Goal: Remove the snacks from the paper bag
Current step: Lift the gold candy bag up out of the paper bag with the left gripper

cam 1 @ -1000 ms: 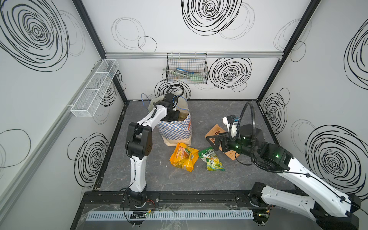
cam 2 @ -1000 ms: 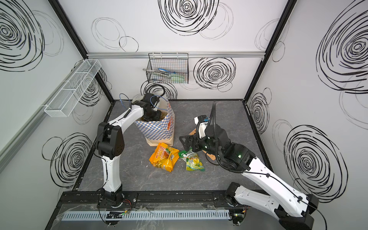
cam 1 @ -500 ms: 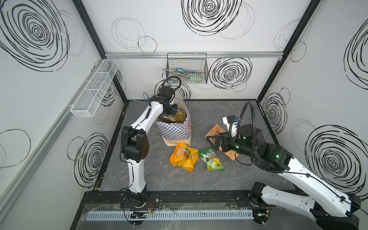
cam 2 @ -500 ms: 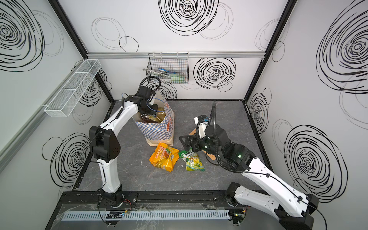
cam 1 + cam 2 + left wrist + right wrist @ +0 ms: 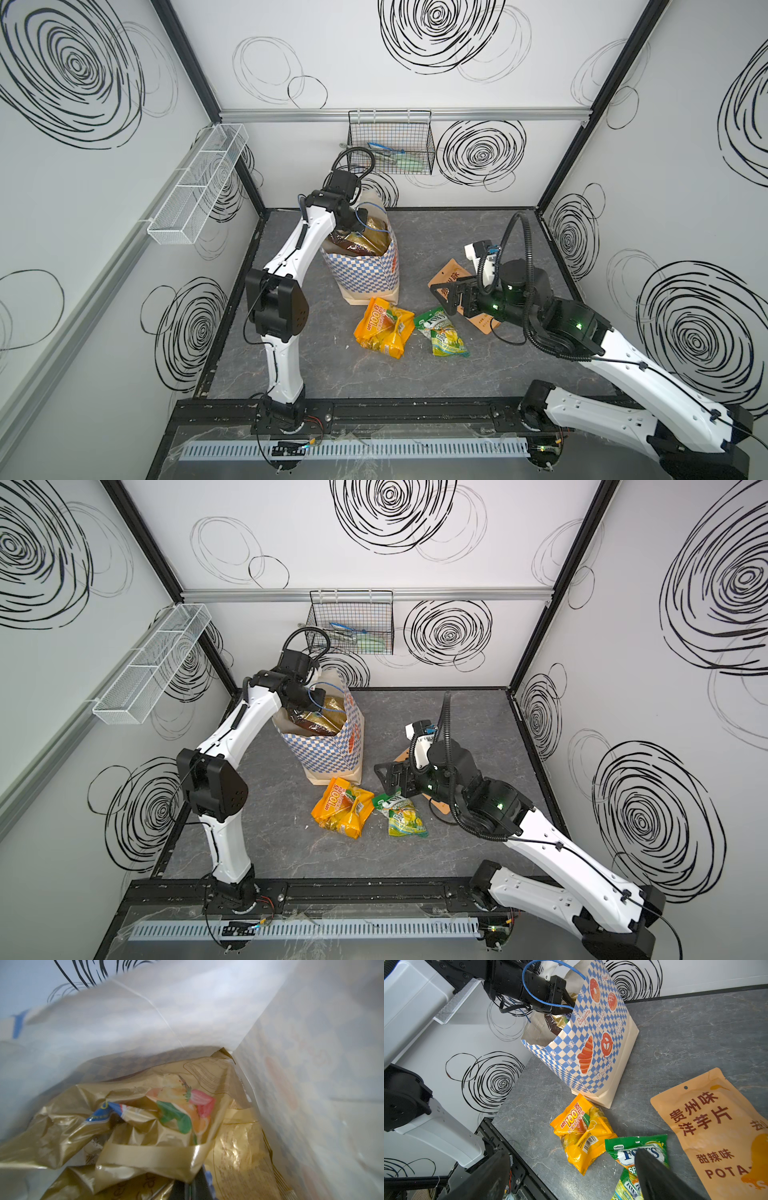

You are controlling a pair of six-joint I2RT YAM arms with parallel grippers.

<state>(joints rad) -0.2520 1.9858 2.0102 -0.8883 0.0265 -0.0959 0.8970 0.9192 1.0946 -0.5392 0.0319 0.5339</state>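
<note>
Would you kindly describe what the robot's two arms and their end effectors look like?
Both the left arm and right arm have white link shells with black joint housings. A black corrugated cable loops above each wrist, and the right arm shows small green lights. The left end effector and right end effector are black.

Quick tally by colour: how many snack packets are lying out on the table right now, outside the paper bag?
Orange-tan pouch: 1
Yellow-orange "100" pack: 1
Green-yellow pack: 1
Total: 3
</note>
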